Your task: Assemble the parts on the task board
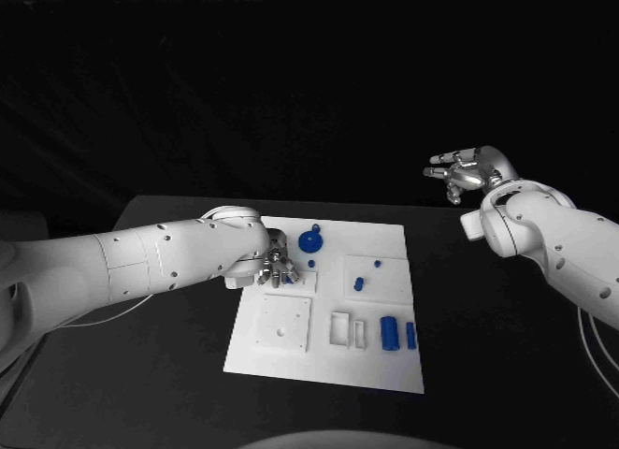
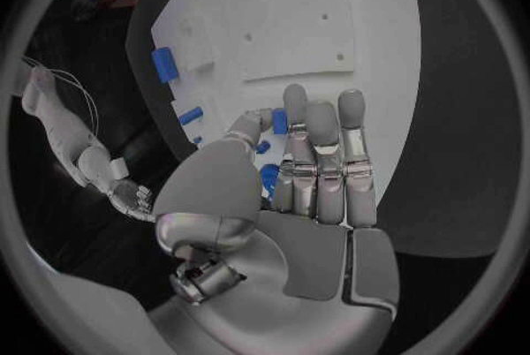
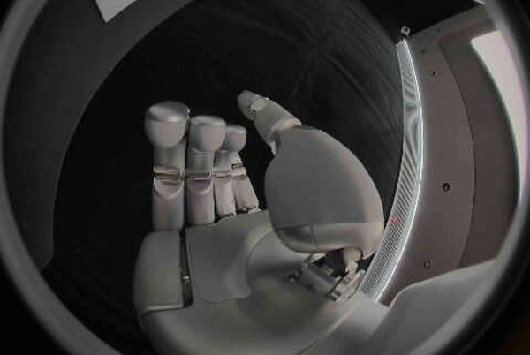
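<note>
The black worktop (image 1: 148, 374) carries the white task board (image 1: 323, 360), which lies flat in the middle with its long side running away from the robot.

The left arm (image 1: 121, 262) reaches in over the board's far-left part. The right arm (image 1: 566, 248) is raised off to the right of the board, well apart from it.

The left hand (image 1: 273, 271) is down at the board's left edge, its fingers pointing onto the plate. In the left wrist view the left hand's fingers (image 2: 321, 152) lie straight and close side by side, with the thumb beside them, and small blue parts sit just under the fingertips; whether it pinches one of them cannot be told. The right hand (image 1: 461, 173) hangs in the air beyond the far right corner of the worktop, holding nothing, its fingers loosely spread; the right wrist view shows them upright and side by side with the thumb standing apart.

On the board, a white square plate (image 1: 281, 324) lies at the near left, with a slotted white block (image 1: 345, 329) just to its right. A blue round disc (image 1: 311, 242) sits near the far left, close to the left hand. Two blue cylinders (image 1: 389, 333) lie side by side at the near right. Small blue pegs (image 1: 357, 281) stand in the middle of the board.
</note>
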Controlling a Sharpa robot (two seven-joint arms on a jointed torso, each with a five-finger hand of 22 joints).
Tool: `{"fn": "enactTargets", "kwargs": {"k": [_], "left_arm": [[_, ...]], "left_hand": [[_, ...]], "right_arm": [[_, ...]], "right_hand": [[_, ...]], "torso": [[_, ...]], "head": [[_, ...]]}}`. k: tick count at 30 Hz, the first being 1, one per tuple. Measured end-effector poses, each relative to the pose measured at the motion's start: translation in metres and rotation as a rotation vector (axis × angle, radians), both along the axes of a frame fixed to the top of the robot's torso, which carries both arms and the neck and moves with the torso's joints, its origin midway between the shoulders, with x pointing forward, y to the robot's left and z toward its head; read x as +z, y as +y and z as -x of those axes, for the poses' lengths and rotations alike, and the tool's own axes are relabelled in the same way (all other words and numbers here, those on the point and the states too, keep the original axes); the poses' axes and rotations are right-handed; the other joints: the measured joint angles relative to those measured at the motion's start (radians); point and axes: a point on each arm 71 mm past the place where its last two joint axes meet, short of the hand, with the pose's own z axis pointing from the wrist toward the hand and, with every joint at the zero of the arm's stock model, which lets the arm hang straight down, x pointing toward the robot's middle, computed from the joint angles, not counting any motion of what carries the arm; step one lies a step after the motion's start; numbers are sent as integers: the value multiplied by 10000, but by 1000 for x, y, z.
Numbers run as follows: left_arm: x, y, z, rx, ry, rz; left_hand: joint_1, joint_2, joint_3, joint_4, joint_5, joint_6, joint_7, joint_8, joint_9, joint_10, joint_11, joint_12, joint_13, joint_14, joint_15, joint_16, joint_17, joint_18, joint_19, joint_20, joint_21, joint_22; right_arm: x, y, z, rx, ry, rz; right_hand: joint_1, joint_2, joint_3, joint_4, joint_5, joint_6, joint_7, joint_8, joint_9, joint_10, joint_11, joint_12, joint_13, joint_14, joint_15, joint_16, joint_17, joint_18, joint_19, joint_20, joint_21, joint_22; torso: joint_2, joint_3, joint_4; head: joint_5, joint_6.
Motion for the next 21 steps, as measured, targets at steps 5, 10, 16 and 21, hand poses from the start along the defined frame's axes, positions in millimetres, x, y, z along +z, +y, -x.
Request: {"fn": "enactTargets", "kwargs": {"k": [5,10,16,21], "left_arm": [[0,0,0,-4,11,-8],[0,0,0,-14,28,-20],[0,-1,-1,-26,44,-38],[-1,-2,-2,-26,66,-85]], "left_hand": [[0,0,0,0,-16,0,0,-12,13,1,1,39,-1,0,0,0,1,0,0,0,0,-1],[0,0,0,0,-17,0,0,-24,14,2,2,39,0,0,1,0,1,0,0,0,1,6],[0,0,0,0,-17,0,0,-29,15,4,3,39,7,1,1,0,1,0,0,0,1,7],[0,0,0,-1,-1,1,0,-26,26,20,19,39,8,1,1,40,-16,0,0,0,1,6]], "right_arm": [[-1,0,0,2,15,0],[-1,0,0,-2,25,1],[-1,1,0,5,32,-2],[-1,1,0,10,42,-4]], "right_hand": [[0,0,0,0,0,0,0,0,0,0,-1,0,0,0,0,0,0,-2,0,0,0,0],[0,0,0,0,0,0,0,0,0,1,-2,0,0,0,0,0,-1,-2,0,0,0,0],[0,0,0,1,0,-1,1,0,0,-10,9,0,0,0,0,0,-1,-3,0,0,0,0],[0,0,0,1,0,-2,3,0,0,-22,20,0,0,0,0,0,-2,-3,0,0,0,0]], "torso": [[1,4,-5],[3,6,-7],[3,7,-5],[3,13,-5]], "head": [[4,-1],[5,-9],[5,-14],[4,-33]]}}
